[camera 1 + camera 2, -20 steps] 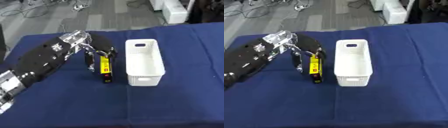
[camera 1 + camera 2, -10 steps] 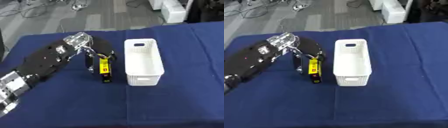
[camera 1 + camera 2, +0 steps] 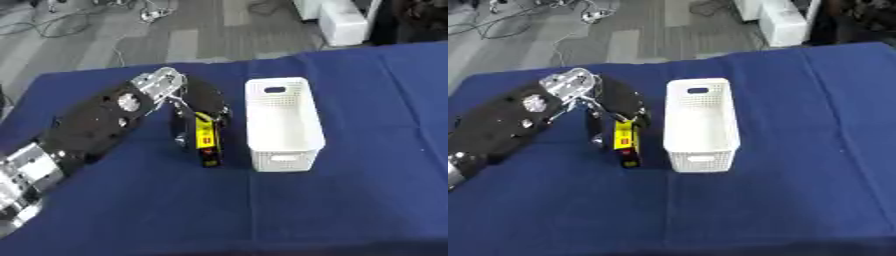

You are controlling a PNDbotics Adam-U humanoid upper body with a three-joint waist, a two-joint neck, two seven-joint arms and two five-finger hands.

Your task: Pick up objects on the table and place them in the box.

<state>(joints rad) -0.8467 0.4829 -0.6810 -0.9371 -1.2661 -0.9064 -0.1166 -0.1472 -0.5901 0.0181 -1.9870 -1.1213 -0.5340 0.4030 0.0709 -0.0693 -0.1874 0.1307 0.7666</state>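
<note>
Hand: left hand (image 3: 199, 102), reaching in from the left on a black and silver arm; fingers curled down around the top end of a yellow and black tool (image 3: 206, 138), so it reads as clamped on it, though the exact contact points are hard to make out under the dark fingers.
Tool: long narrow shape, yellow body with a small red patch and a black lower end; it stands upright on the surface, just beside the left wall of the box.
Box: white perforated basket (image 3: 282, 122), long side running away from the robot, nothing visible inside.
Surface: table under a dark blue cloth (image 3: 350, 200).
Right hand: not in either view.
Step in hand: securing the grip on the tool before lifting.
How to do it well: keep the fingers wrapped near the tool's middle so it does not tip, lift straight up to clear the basket rim, then carry it right over the opening and lower it lengthwise.
</note>
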